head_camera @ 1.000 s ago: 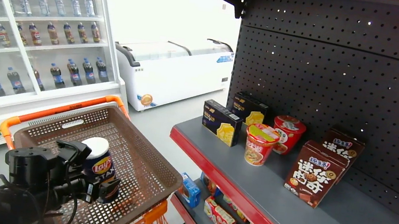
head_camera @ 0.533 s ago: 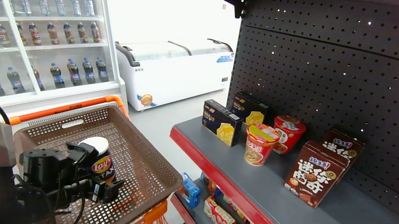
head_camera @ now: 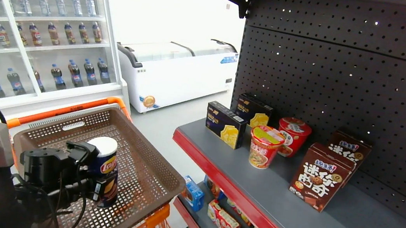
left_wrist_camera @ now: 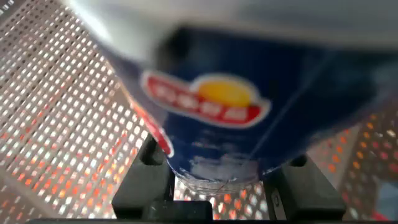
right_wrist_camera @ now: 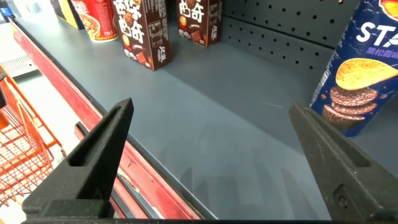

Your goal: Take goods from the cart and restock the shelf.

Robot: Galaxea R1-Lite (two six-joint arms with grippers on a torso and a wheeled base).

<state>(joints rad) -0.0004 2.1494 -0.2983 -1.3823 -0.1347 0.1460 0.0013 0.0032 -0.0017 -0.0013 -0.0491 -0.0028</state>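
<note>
A blue chip can [head_camera: 106,170] with a white lid stands nearly upright inside the cart's brown mesh basket [head_camera: 152,168]. My left gripper [head_camera: 101,189] is shut on its lower half. In the left wrist view the chip can [left_wrist_camera: 230,112] looms close, with a black finger [left_wrist_camera: 142,190] on either side near its base and basket mesh behind. My right gripper [right_wrist_camera: 211,162] hangs open over the grey shelf board [right_wrist_camera: 217,130], nothing between its fingers. A second blue chip can [right_wrist_camera: 354,74] stands on that board by the pegboard.
The shelf [head_camera: 285,203] has a red front edge and carries dark boxes [head_camera: 225,124], noodle cups [head_camera: 264,146] and brown boxes [head_camera: 318,180]; bare board lies right of these. A lower shelf holds snack packs [head_camera: 220,218]. The orange cart frame [head_camera: 70,110] stands before a drinks fridge.
The chip can in my left gripper has gone from tilted to nearly upright and sits a little to the right. The left arm shifted with it.
</note>
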